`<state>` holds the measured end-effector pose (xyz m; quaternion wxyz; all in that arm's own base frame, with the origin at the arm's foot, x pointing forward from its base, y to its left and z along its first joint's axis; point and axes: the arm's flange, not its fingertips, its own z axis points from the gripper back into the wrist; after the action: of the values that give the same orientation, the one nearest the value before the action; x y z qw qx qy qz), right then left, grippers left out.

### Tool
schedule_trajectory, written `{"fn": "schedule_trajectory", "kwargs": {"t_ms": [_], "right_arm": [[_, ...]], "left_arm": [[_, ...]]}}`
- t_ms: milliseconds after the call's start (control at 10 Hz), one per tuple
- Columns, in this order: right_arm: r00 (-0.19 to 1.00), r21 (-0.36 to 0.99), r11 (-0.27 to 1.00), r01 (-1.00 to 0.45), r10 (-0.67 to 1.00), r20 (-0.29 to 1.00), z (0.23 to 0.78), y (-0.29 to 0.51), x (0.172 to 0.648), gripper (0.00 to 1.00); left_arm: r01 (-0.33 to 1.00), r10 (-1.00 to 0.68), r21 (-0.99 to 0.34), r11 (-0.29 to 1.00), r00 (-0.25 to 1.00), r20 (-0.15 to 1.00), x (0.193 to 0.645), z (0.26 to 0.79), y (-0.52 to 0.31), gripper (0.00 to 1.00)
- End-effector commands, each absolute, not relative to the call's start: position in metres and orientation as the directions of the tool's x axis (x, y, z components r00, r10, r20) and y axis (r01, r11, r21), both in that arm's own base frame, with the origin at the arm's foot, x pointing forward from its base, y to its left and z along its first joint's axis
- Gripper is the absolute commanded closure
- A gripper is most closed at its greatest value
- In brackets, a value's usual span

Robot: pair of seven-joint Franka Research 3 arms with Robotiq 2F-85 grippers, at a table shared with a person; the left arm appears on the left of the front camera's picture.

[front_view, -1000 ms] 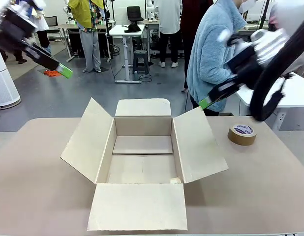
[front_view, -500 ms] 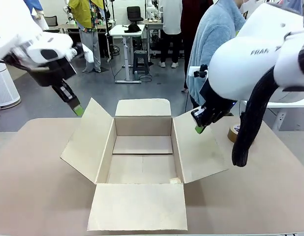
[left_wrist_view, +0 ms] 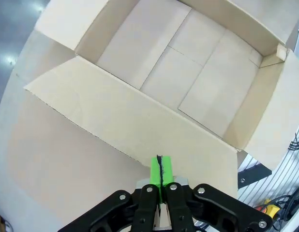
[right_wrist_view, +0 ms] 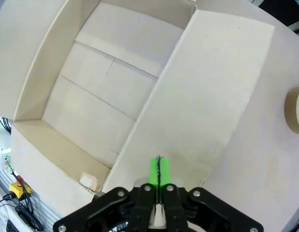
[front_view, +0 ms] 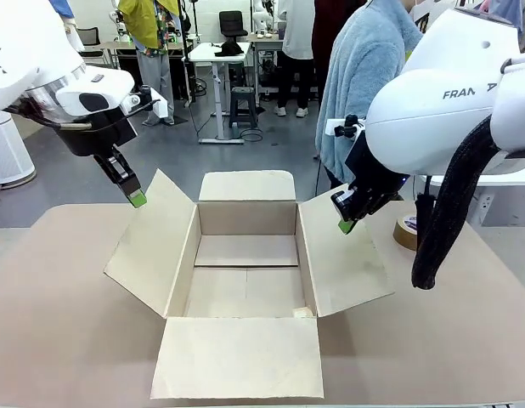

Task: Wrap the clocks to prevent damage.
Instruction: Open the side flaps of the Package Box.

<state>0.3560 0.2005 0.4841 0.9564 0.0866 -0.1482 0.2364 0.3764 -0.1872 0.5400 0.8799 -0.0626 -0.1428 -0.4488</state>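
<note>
While both arms hang over an open cardboard box (front_view: pixel 245 218), where are the clocks? (Desk)

Cannot tell from these pictures. The bubble-wrapped bundle's place and its long axis are both unknown, so neither arm can be called the nearer. Front view: the left gripper (front_view: pixel 137 199) hovers by the outer edge of the box's left flap, jaws clenched on nothing. The right gripper (front_view: pixel 344 226), likewise pressed shut and empty, hangs over the right flap. A brown tape roll (front_view: pixel 405 234) sits on the table (front_view: pixel 67 297) beyond the right arm. A person (front_view: pixel 364 85) in a pale blue fleece stands at the far side, behind that arm. (Photographer)

And the wrist cameras? (Desk)

Left wrist view: the green pads (left_wrist_view: pixel 155 171) meet with no gap, aimed down at the left flap, with the box's cardboard floor beyond. Right wrist view: same story, pads together over the right flap, with the tape roll well off to one side. (Photographer)

What does the next move turn on? (Desk)

My reading: on which side the bundle comes in. If it comes from the person, the right arm looks the better placed. Either gripper would have to part its jaws first. (Photographer)
</note>
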Motion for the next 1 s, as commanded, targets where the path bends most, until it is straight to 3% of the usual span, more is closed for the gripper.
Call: {"fn": "schedule_trajectory", "kwargs": {"t_ms": [0, 300, 500, 900], "right_arm": [[0.844, 0.095, 0.873, -0.478, 0.427, 0.324, 0.484, 0.201, 0.356, 0.99], [0.895, 0.005, 0.929, -0.371, 0.356, 0.271, 0.47, 0.235, 0.352, 0.99], [0.931, -0.054, 0.955, -0.291, 0.295, 0.216, 0.454, 0.247, 0.357, 0.99], [0.951, -0.14, 0.974, -0.177, 0.206, 0.229, 0.438, 0.256, 0.365, 0.99]], "left_arm": [[0.805, -0.769, 0.017, 0.592, 0.559, 0.309, 0.377, 0.54, -0.186, 1.0], [0.794, -0.781, 0.098, 0.6, 0.555, 0.287, 0.367, 0.536, -0.219, 1.0], [0.779, -0.786, 0.127, 0.615, 0.59, 0.185, 0.37, 0.514, -0.241, 1.0], [0.69, -0.727, 0.247, 0.681, 0.679, 0.108, 0.381, 0.48, -0.265, 1.0]]}}
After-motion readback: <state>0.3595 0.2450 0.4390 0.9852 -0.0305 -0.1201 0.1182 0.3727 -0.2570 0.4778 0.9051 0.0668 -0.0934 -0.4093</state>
